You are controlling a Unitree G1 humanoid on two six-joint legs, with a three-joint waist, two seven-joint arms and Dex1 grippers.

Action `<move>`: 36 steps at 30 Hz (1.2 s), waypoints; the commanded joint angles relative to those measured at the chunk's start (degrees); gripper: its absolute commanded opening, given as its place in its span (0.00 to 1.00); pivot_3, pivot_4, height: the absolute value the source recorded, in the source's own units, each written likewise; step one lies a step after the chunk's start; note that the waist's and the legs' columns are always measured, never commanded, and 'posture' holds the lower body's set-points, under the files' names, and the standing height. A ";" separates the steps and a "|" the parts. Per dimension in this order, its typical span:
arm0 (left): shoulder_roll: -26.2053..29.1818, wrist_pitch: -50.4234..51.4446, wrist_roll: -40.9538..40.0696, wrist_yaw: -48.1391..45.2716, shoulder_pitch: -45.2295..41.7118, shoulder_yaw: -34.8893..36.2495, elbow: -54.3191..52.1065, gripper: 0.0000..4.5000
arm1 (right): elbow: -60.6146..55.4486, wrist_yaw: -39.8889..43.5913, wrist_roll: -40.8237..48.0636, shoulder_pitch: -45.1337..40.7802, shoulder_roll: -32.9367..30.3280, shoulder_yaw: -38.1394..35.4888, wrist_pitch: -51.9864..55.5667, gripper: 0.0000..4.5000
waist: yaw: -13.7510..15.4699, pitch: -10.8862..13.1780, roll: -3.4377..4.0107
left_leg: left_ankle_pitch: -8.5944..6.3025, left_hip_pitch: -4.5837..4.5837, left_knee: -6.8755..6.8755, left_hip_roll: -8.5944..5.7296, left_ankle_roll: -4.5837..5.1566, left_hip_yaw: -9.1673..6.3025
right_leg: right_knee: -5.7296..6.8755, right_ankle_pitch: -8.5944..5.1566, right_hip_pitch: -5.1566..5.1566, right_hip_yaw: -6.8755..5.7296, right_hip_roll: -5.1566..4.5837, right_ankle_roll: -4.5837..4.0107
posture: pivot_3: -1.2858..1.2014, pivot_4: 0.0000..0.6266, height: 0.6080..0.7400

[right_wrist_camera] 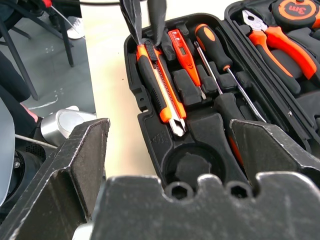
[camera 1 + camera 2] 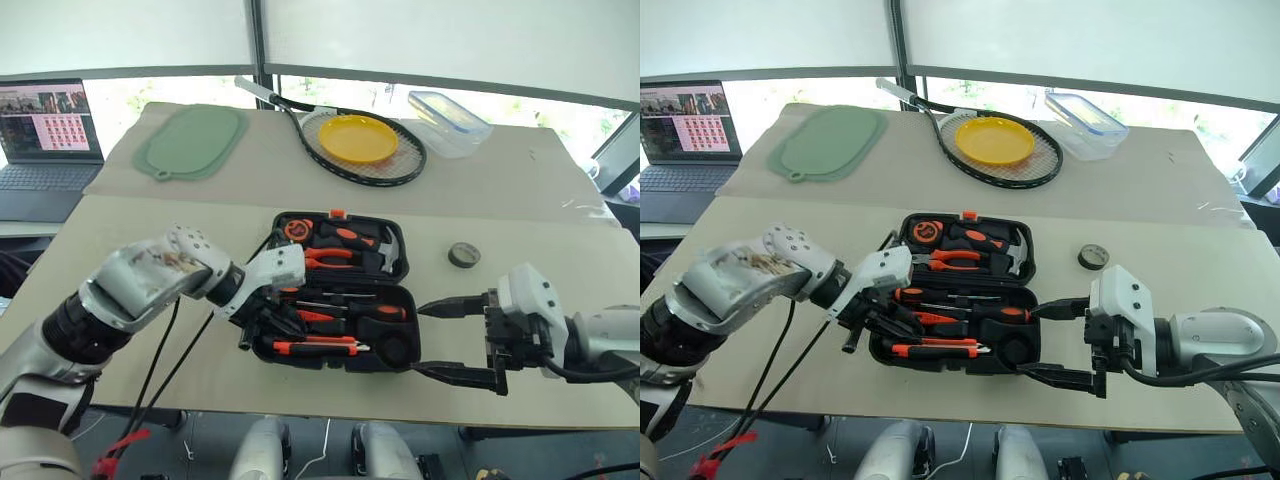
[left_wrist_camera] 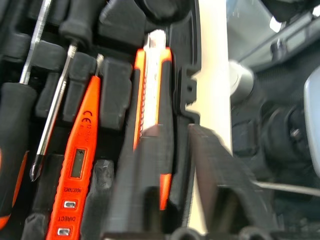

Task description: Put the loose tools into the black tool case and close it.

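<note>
On the bench [image 2: 130, 240] the black tool case [image 2: 345, 310] lies open, with the utility knife [image 2: 318, 347], the tester pen [image 1: 182, 52] and two screwdrivers [image 2: 350, 310] seated in its near half. The left pincer [image 2: 262, 327] is partly open, its fingers resting on the knife's handle end. The right pincer [image 2: 452, 340] hangs released beside the case's right edge. The small tape roll [image 2: 464, 255] sits loose on the bench, right of the case.

The left pincer [image 2: 262, 325] angles downward, its two black fingers a little apart. The right pincer [image 2: 440, 340] reaches in level, fingers spread wide.
</note>
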 commanded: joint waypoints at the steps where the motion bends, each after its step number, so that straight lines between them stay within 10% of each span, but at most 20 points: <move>1: 0.44 -5.06 4.15 -1.39 1.08 -1.48 -0.66 0.03 | -0.70 0.33 0.18 -0.42 -0.64 -0.84 -0.58 1.00 | 0.05 0.00 0.00 | 0.00 0.00 0.00 0.00 0.00 0.00 | 0.00 0.00 0.00 0.00 0.01 0.00 | 0.52 0.24 0.99; 16: -2.17 -14.09 17.53 0.59 6.31 -5.62 3.09 0.03 | -0.90 0.29 1.26 0.12 -0.55 -1.83 -0.04 1.00 | 0.97 -0.10 0.14 | 0.04 0.19 0.00 -0.02 0.06 -0.01 | -0.02 0.01 0.22 0.08 0.01 0.03 | 0.52 0.24 0.99; 27: -4.91 -9.16 0.54 -1.58 5.76 18.21 5.43 0.03 | 7.02 -0.34 -6.61 5.02 -1.51 -7.87 -2.45 1.00 | 0.86 -0.05 0.08 | 0.07 0.37 -0.04 0.01 0.15 -0.14 | -0.12 -0.08 0.55 0.07 -0.02 0.12 | 0.52 0.24 0.99; 36: -4.27 -8.72 -7.22 -1.49 5.95 29.81 3.90 0.67 | 30.42 0.95 -18.45 -10.49 -3.16 2.86 -8.20 1.00 | -0.53 -0.02 0.11 | 0.07 0.41 -0.07 -0.03 0.16 -0.07 | -0.13 -0.09 0.56 0.10 0.00 0.12 | 0.52 0.24 0.99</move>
